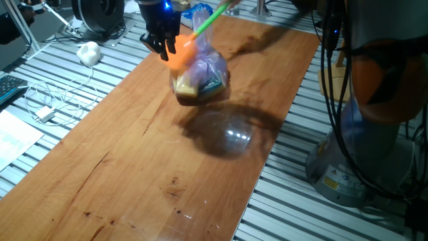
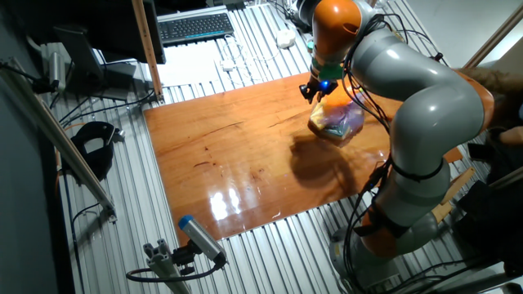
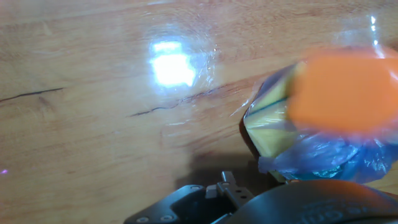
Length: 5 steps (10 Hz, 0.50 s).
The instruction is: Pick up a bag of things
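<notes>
The lilac plastic bag of things [image 1: 200, 75], bulging with yellow and teal items, hangs in the air above the far middle of the wooden table [image 1: 134, 154]. It also shows in the other fixed view [image 2: 337, 122] and at the right of the hand view [image 3: 311, 143]. My gripper [image 1: 160, 44] is just left of the bag's upper part, fingers pointing down. Whether the fingers hold the bag's loose top is hidden. An orange toy shovel [image 1: 180, 53] with a green handle [image 1: 210, 20] lies against the bag beside my fingers. It is a blurred orange patch in the hand view [image 3: 342, 90].
The table has slatted metal edging [image 1: 60, 100] with a white cable and plug [image 1: 45, 114] and a white lump [image 1: 89, 52] at the left. The arm's base [image 1: 374, 100] stands at the right. A keyboard [image 2: 194, 27] lies beyond the table.
</notes>
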Tool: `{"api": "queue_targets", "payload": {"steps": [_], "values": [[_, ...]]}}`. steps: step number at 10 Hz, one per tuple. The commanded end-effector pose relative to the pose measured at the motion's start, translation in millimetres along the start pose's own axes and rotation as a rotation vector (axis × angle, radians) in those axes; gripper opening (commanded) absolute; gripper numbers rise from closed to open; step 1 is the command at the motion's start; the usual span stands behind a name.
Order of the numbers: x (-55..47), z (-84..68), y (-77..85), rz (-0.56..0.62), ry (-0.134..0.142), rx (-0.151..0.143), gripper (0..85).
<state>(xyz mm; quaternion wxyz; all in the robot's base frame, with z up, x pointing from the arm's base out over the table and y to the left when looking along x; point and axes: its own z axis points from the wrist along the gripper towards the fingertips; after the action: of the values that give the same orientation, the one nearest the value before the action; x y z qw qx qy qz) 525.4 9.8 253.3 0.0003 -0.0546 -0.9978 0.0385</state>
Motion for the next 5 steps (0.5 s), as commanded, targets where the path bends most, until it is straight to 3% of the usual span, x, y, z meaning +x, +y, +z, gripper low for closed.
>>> {"api": "queue_targets", "payload": {"steps": [1, 3, 5], "values": [[-2.9, 1.5, -5.7, -0.011, -0.004, 0.002, 34.0], [-11.7, 2.3, -19.8, -0.033, -0.001, -0.010, 34.0], [-16.8, 2.4, -34.5, -0.033, -0.004, 0.016, 34.0]]}}
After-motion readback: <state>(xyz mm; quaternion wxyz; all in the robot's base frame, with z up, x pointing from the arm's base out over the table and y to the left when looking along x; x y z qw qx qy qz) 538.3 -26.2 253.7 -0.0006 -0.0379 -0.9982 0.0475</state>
